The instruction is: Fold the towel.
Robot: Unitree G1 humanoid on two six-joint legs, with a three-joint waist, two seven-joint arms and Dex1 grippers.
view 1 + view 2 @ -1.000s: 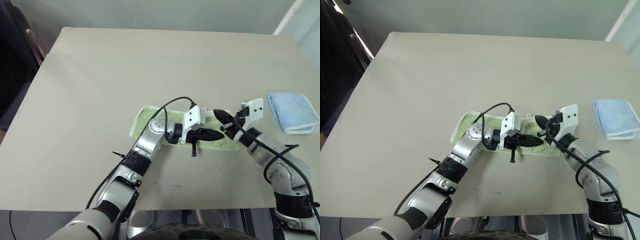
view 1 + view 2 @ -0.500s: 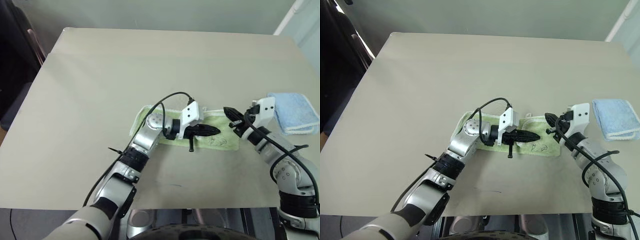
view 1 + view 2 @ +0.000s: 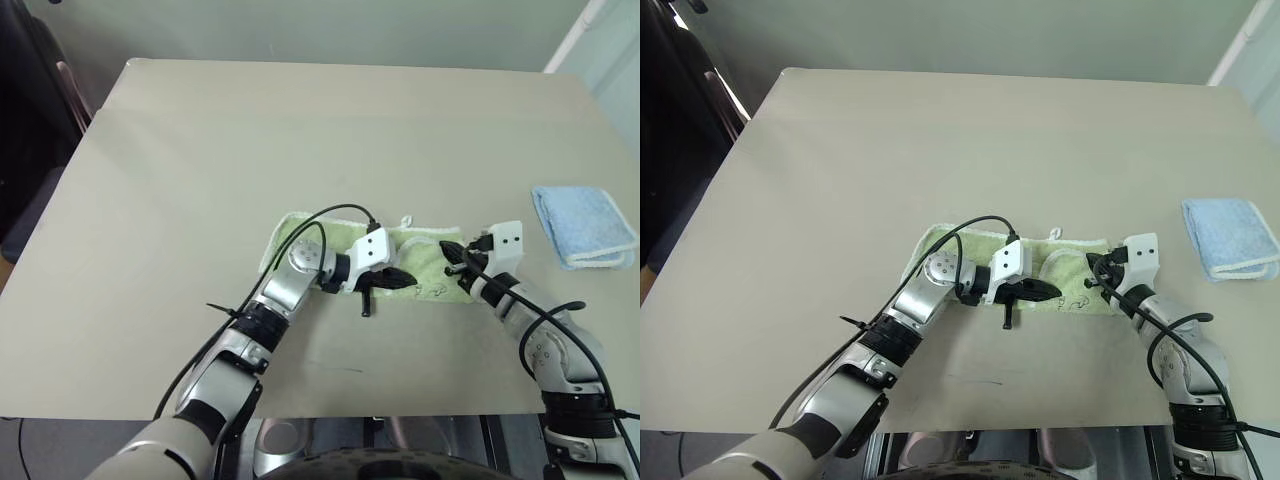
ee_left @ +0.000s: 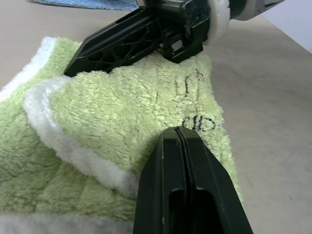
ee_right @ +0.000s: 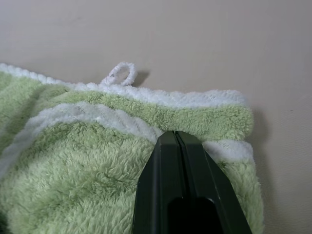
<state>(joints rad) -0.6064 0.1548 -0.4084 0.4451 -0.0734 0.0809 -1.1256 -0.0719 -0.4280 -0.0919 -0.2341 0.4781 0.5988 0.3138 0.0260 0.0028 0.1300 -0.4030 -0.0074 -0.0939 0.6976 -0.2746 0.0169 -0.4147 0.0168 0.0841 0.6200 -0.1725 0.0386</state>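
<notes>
We press both closed tools, left [image 3: 400, 279] and right [image 3: 450, 254], empty, onto the towel [image 3: 300, 240] at mid-frame (flattening its fold, we judge) on the bench [image 3: 200, 150].

Lay folded on the beige table [image 3: 200, 180], that pale blue cloth [image 3: 584, 225], well off to the right pincer's outer side, close to the table's right edge. Stood dark beyond the table's left edge, far from the left pincer: a shadowy shape [image 3: 30, 110], hard to make out.
</notes>
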